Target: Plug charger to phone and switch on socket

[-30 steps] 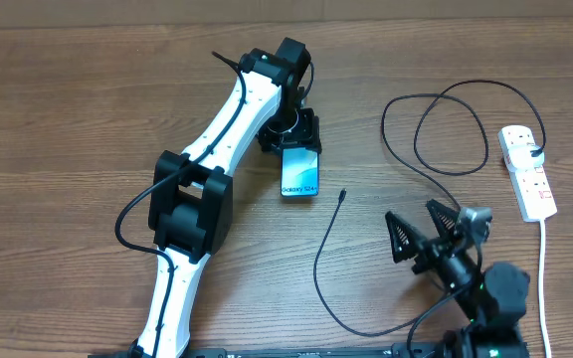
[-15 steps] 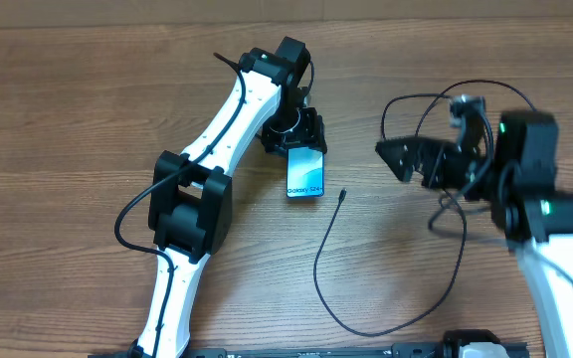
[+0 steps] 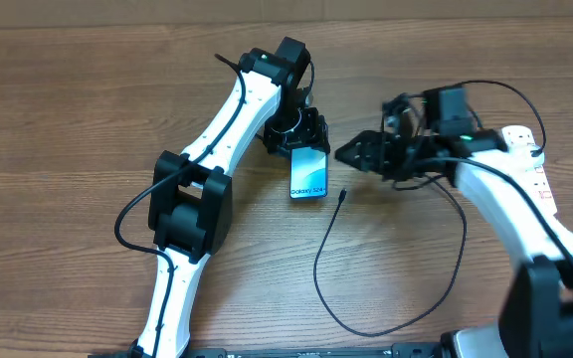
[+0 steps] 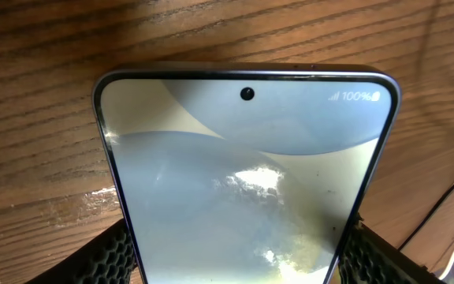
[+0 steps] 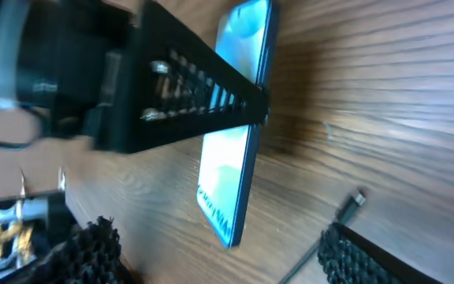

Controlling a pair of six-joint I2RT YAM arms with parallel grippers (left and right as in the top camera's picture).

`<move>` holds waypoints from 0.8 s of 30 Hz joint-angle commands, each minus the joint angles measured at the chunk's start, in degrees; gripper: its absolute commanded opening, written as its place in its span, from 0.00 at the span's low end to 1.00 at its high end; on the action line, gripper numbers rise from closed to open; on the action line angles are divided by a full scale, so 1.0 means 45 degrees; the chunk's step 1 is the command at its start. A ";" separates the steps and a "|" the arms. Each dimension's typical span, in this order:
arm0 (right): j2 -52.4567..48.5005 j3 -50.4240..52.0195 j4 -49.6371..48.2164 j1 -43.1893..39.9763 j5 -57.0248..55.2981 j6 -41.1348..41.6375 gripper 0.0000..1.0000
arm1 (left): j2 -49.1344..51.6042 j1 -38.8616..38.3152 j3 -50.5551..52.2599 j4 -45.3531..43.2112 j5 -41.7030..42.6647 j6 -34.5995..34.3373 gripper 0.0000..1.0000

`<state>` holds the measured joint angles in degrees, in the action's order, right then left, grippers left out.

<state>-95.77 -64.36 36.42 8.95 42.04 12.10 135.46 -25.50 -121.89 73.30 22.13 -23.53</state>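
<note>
Phone [image 3: 307, 176] above table [image 3: 78, 109], middle clamped in my left claw [image 3: 303, 151]. Right claw [image 3: 352, 159] spread, empty, just right of it. Risk: I knock charger tip [image 3: 341, 195] away or miss the phone.

Robotics lab workbench, wood-grain table [image 3: 58, 109], white robot arms [image 3: 229, 114], power strip [image 3: 518, 137]

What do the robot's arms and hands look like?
The left arm and right arm are white tubes with chunky black joints and thin black cables. The left hand and right hand are black, with bumpy, grid-patterned pads.
</note>
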 commanded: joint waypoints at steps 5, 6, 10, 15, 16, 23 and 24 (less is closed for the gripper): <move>-0.2045 0.0063 -0.1773 0.0933 0.1588 -0.0024 0.78 | 0.0015 0.0092 -0.0369 0.0126 0.0831 0.0340 0.65; -0.2229 0.0063 -0.2016 0.1039 0.1583 0.0029 0.78 | 0.0015 0.0092 -0.0369 0.0131 0.0869 0.0364 0.65; -0.2681 0.0063 -0.2939 0.1428 0.1520 0.0083 0.70 | 0.0015 0.0073 -0.0369 0.0131 0.1117 0.0432 0.64; -0.3021 0.0063 -0.3483 0.1676 0.0913 0.0758 0.49 | 0.0015 0.0078 -0.0369 0.0141 0.1107 0.0442 0.65; -0.3050 0.0063 -0.3507 0.1676 0.0908 0.0831 0.46 | 0.0015 0.0078 -0.0369 0.0136 0.1103 0.0495 0.65; -0.3109 0.0063 -0.3424 0.1676 0.0928 0.1719 0.17 | 0.0015 0.0078 -0.0369 0.0112 0.1098 0.0525 0.65; -0.3109 0.0063 -0.3347 0.1676 0.0991 0.1817 0.17 | 0.0015 0.0078 -0.0369 0.0092 0.1098 0.0525 0.65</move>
<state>-109.47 -64.05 21.43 16.40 45.91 18.11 135.46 -24.97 -121.93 73.80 24.80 -22.09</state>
